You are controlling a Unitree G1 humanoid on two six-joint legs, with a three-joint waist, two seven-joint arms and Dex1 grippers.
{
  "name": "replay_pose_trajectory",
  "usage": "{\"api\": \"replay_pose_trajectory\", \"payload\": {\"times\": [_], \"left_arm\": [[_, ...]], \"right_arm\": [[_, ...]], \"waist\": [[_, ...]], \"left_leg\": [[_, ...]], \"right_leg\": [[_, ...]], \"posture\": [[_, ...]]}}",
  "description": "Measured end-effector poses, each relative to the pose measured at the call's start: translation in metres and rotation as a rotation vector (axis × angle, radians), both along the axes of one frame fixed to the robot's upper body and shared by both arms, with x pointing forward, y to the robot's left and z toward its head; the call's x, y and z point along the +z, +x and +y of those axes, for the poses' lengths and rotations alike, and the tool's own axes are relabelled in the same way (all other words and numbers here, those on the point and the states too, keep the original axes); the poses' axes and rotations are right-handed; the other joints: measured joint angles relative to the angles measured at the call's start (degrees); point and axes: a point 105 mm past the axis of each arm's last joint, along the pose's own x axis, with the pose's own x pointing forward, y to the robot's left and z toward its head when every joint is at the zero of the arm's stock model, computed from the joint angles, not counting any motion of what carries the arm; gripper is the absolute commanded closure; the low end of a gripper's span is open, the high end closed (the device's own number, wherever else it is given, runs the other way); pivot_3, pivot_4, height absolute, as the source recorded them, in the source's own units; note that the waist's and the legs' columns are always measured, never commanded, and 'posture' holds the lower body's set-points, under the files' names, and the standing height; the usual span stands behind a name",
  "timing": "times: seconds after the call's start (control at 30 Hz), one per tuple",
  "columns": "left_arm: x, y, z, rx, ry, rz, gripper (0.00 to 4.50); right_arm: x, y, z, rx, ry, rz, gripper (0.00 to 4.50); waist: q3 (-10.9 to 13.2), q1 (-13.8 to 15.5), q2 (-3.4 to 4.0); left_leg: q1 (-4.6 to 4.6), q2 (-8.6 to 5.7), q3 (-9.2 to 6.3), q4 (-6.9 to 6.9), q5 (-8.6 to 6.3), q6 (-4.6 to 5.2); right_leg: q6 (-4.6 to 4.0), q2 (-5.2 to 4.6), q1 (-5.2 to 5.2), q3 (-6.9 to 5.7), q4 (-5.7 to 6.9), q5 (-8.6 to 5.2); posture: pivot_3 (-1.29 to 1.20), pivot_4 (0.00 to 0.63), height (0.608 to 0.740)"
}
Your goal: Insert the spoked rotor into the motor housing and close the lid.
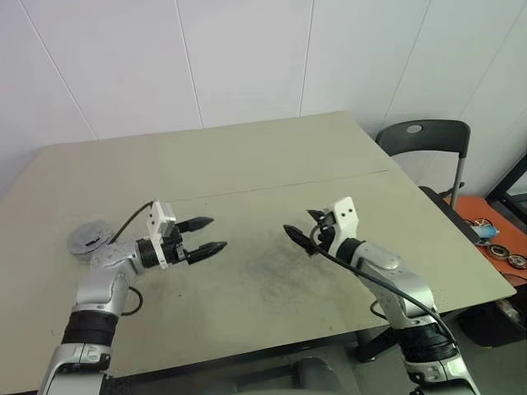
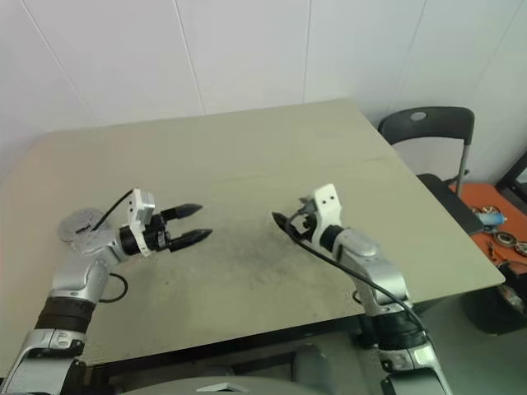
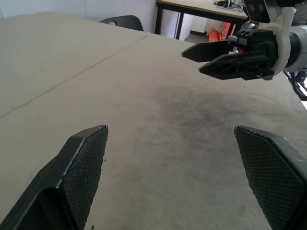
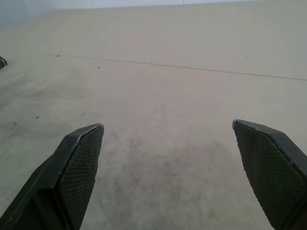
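A round, shiny silver metal piece [image 1: 89, 239] lies flat near the table's left edge, just behind my left forearm. I take it for the motor housing, with a grey top face that may be the lid; I cannot tell the two apart. The spoked rotor is hidden. My left gripper [image 1: 216, 233] hovers over the table to the right of that piece, pointing toward the middle, open and empty. My right gripper [image 1: 298, 239] faces it from the right, also open and empty. Both wrist views show wide-apart fingers [image 3: 86, 163] [image 4: 76, 163] over bare tabletop.
The beige table [image 1: 272, 164] has a seam across it and a dark smudge [image 1: 263, 280] between the grippers. A dark chair [image 1: 424, 136] stands at the table's right corner. Beyond it, an orange surface [image 1: 494, 234] holds small round parts.
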Motion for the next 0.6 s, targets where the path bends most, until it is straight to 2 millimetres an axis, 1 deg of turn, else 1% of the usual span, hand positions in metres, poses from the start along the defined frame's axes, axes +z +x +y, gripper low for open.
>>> {"api": "replay_pose_trajectory", "payload": {"times": [0.1,0.23,0.33,0.4,0.53,0.6], "left_arm": [[0.005,0.001,-0.001,0.002,0.007,-0.026,0.01],[0.005,-0.003,0.002,0.013,0.028,-0.036,0.01],[0.003,-0.008,0.002,0.025,0.032,-0.037,0.01],[0.002,-0.011,0.002,0.035,0.033,-0.038,0.01],[0.005,-0.009,0.007,0.072,0.026,-0.051,0.01],[0.006,-0.008,0.009,0.084,0.023,-0.057,0.01]], "right_arm": [[-0.007,-0.005,0.000,0.011,-0.013,0.006,0.00],[-0.014,-0.014,0.009,0.063,-0.063,-0.028,0.00],[-0.012,-0.015,0.014,0.101,-0.046,-0.035,0.00],[-0.006,-0.013,0.016,0.110,-0.034,-0.055,0.00],[0.008,-0.007,0.020,0.134,-0.034,-0.120,0.00],[0.007,-0.007,0.021,0.141,-0.032,-0.121,0.00]], "waist": [[0.00,0.06,0.00],[0.03,-0.21,0.03],[0.07,-0.15,-0.03],[0.10,0.00,-0.06],[0.10,0.24,-0.08],[0.11,0.47,-0.07]], "left_leg": [[0.06,0.00,0.01,0.00,-0.01,0.01],[0.06,0.00,0.03,0.00,-0.01,0.02],[0.07,0.00,0.03,0.01,-0.01,0.02],[0.07,0.00,0.03,0.01,-0.01,0.02],[0.09,0.01,0.02,0.02,-0.01,0.02],[0.08,0.00,0.03,0.01,-0.01,0.02]], "right_leg": [[0.02,0.00,0.08,0.00,0.00,-0.01],[0.03,0.00,0.07,0.02,-0.01,-0.02],[0.01,0.00,0.09,0.03,-0.02,-0.01],[0.01,0.00,0.09,0.03,-0.01,0.00],[0.01,0.01,0.09,0.02,0.00,-0.01],[0.00,0.00,0.09,0.02,-0.02,0.00]], "posture": [[0.00,0.000,0.740],[0.00,0.000,0.740],[0.00,0.000,0.740],[0.00,0.000,0.740],[0.00,0.000,0.740],[0.00,0.000,0.740]]}}
